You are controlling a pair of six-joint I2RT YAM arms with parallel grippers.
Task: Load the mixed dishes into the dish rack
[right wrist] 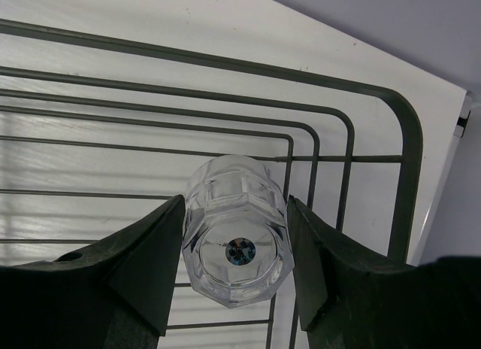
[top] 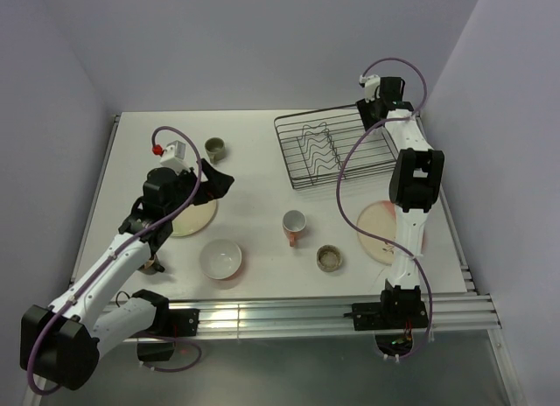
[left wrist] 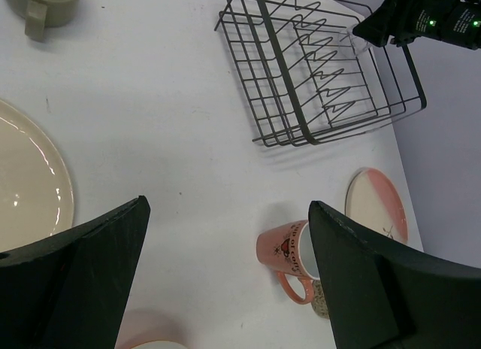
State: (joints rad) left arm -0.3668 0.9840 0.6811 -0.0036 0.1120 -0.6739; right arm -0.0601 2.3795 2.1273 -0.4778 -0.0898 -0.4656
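**Right arm.** The right gripper is clamping a clear faceted glass, with one black finger pressing on each side of it. In the right wrist view the glass is showing end-on at the centre of the frame. It is hanging over the curved corner wires of the black wire rectangular dish rack. Whether the glass is touching the rack's floor cannot be told. In the overhead view this arm is stretching to the rack's far right corner, at the upper right of the white table.

**Left arm.** The left gripper is standing wide open and holding nothing. Its two dark fingers are framing tabletop and the pink mug at the bottom of the left wrist view.

**Dishes outside the rack, overhead view.**
- The round cream plate is lying at centre left, partly under the left arm.
- The white bowl is sitting just below the cream plate.
- The small olive cup is standing at upper left, well apart from the rack.
- The pink mug is standing upright near the middle, with its handle pointing toward the bottom of the frame.
- The small brown cup is standing to the lower right of the pink mug.
- The cream-and-pink plate is lying flat at centre right, with the right arm crossing over it.

**Rack.** The wavy plate dividers are running through the rack's left half.
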